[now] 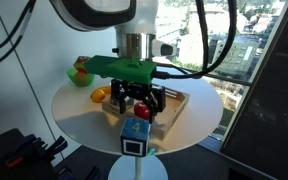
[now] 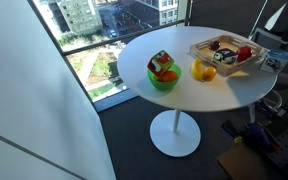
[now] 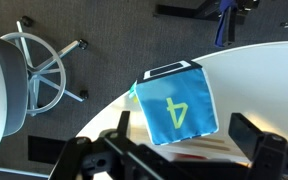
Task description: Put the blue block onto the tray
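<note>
I can read just one thing: a big number 4. It stands on the top face of the blue block [image 3: 177, 110], which I see in my wrist view. The 4 is pale yellow-green on blue, and it sits a little crooked. In an exterior view the block [image 1: 135, 132] shows a black and white pattern on one side, but I cannot read anything there.

Tray [image 1: 180, 104] partly behind the tool [image 1: 141, 106]; tool base beyond the wrist view's lower edge.
</note>
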